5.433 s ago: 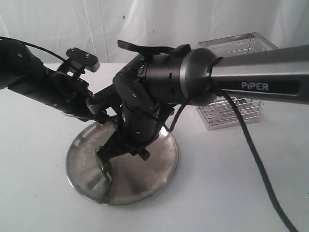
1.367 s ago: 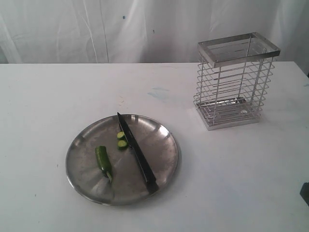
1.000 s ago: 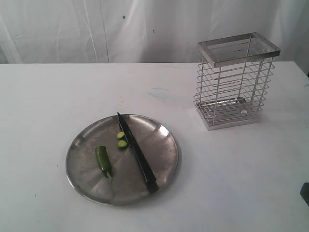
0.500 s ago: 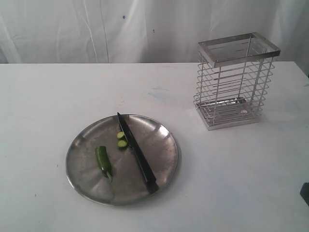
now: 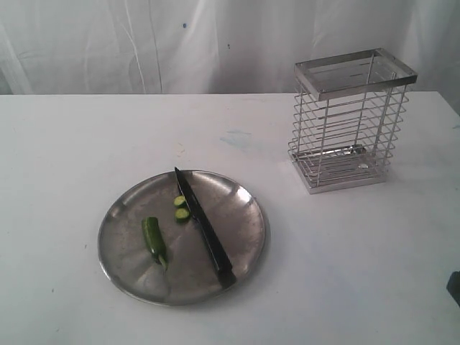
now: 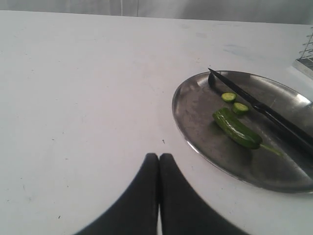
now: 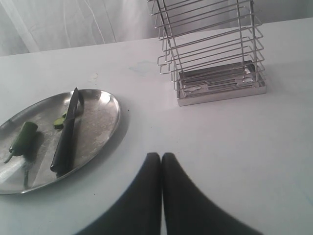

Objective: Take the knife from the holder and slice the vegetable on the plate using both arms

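Observation:
The black knife (image 5: 203,227) lies flat across the steel plate (image 5: 244,244), tip toward the back. To its left rest the green chilli (image 5: 153,238) and two cut slices (image 5: 180,208). The wire holder (image 5: 351,118) stands empty at the back right. Only a bit of the right arm shows in the exterior view. My left gripper (image 6: 159,156) is shut and empty above the bare table, apart from the plate (image 6: 195,103), chilli (image 6: 236,128) and knife (image 6: 264,110). My right gripper (image 7: 162,156) is shut and empty too, with the plate (image 7: 105,115), knife (image 7: 67,132) and holder (image 7: 215,54) beyond it.
A white tabletop (image 5: 72,144) spreads around the plate, with a white curtain (image 5: 144,43) behind it. A faint bluish stain (image 5: 236,138) marks the table behind the plate. A dark bit of the right arm shows at the right edge.
Both arms were over the plate 5.4 s ago and have since withdrawn almost wholly out of the exterior view. The knife now lies on the plate beside cut slices. Nothing moved in the last second.

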